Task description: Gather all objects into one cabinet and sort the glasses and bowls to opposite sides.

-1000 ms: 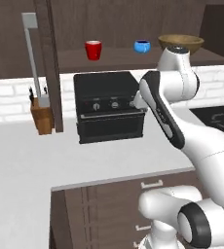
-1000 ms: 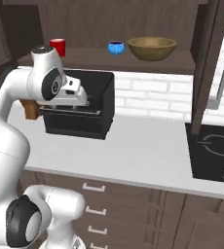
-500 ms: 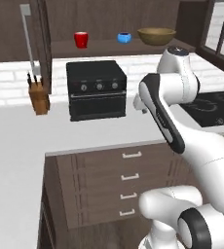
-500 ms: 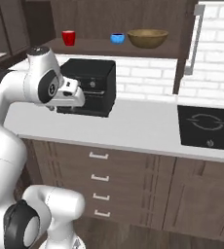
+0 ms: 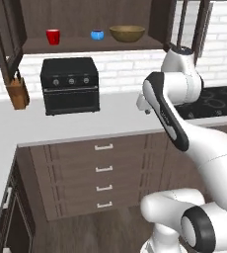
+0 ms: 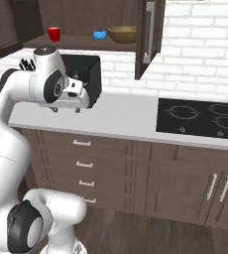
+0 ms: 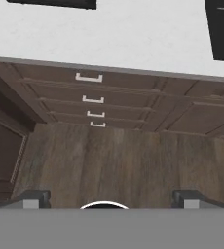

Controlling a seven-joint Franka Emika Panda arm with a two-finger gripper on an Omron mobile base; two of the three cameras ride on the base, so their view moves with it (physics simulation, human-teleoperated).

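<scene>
From the left base view, the open cabinet [image 5: 86, 24] is seen high above the bench, and three things are lined up on its shelf: the red cup [image 5: 53, 36] toward the shelf's left end, the small blue bowl [image 5: 97, 35] near the middle, and the wide wooden bowl [image 5: 127, 33] just to the right of it, close but not touching. The black oven [image 5: 70, 85] is set on the white bench [image 5: 61, 126] below the shelf, and a wooden knife block [image 5: 18, 93] is stood near the bench's left end. The dark hob [image 5: 211, 101] is let into the bench's right end, behind the raised white arm. A column of drawers [image 5: 103, 174] is seen under the bench's front edge. Over to the right base view: the same row is found on the shelf, red cup [image 6: 54, 34], blue bowl [image 6: 100, 34], wooden bowl [image 6: 123, 33], with the cabinet door [image 6: 149, 37] swung open beside the wooden bowl and its grey bar handle [image 6: 149, 31] turned outward. The gripper [image 6: 65, 109] is hung over the floor, short of the bench's front edge, in front of the oven [image 6: 86, 72]. In the hand view, the drawers [image 7: 92, 99] and wooden floor [image 7: 119, 160] are looked down upon, and the gripper [image 7: 109, 198] is shown with its jaws spread wide and nothing grasped between them.
</scene>
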